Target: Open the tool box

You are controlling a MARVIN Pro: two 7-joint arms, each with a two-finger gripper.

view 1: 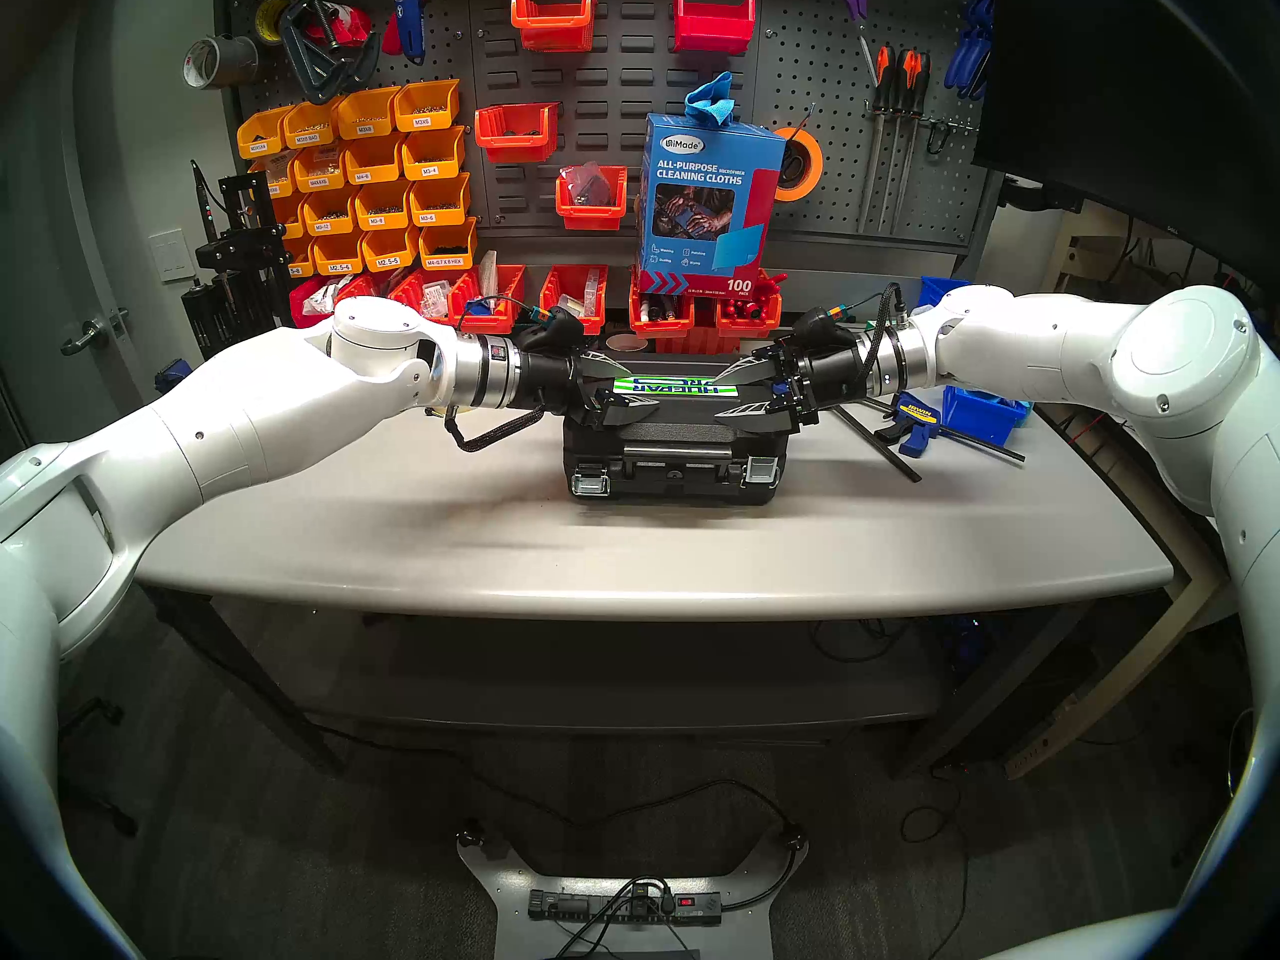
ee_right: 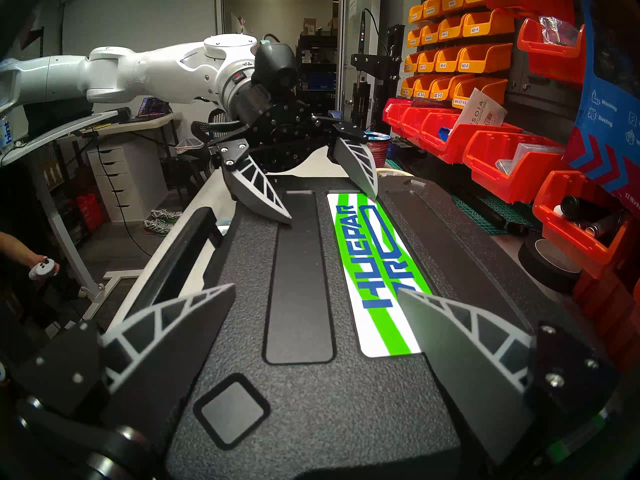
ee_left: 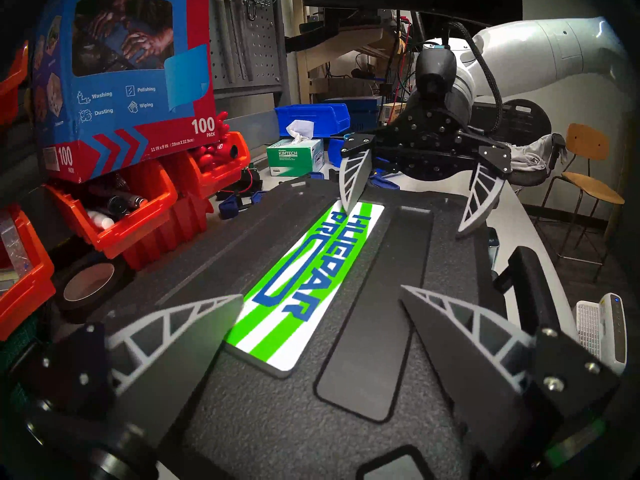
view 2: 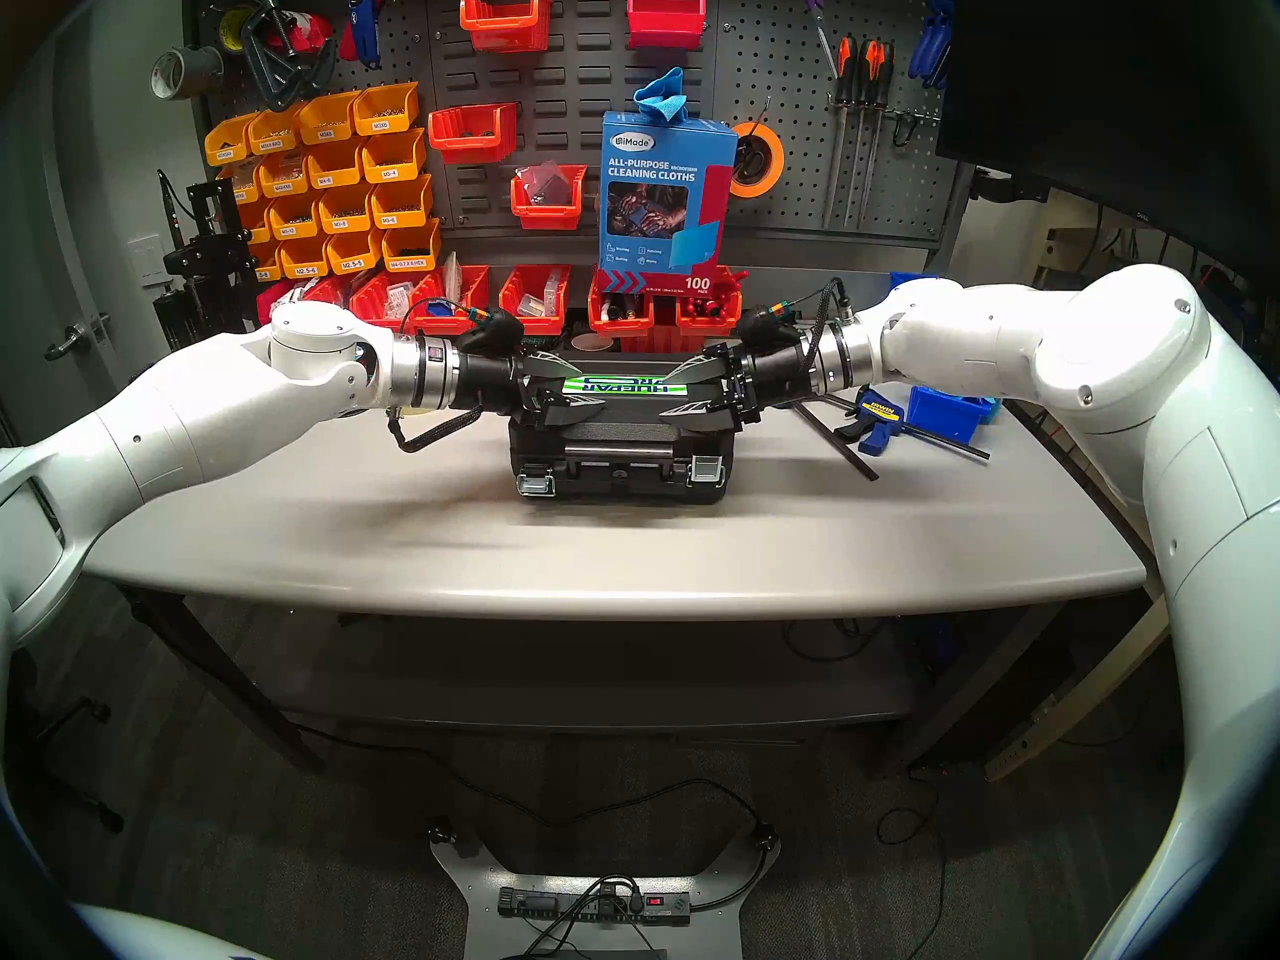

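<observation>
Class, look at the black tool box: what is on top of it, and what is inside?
On the tool box lid sits a striped label; the open left gripper and open right gripper are over its ends. The inside is hidden: the lid is closed.

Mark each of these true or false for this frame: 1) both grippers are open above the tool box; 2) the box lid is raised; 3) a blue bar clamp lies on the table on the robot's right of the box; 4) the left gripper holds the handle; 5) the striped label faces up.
1. True. The left gripper and right gripper are both open over the tool box.
2. False. The lid is down.
3. True. The blue bar clamp lies there.
4. False. It holds nothing; the handle sits untouched on the front.
5. True. The striped label faces up.
</observation>
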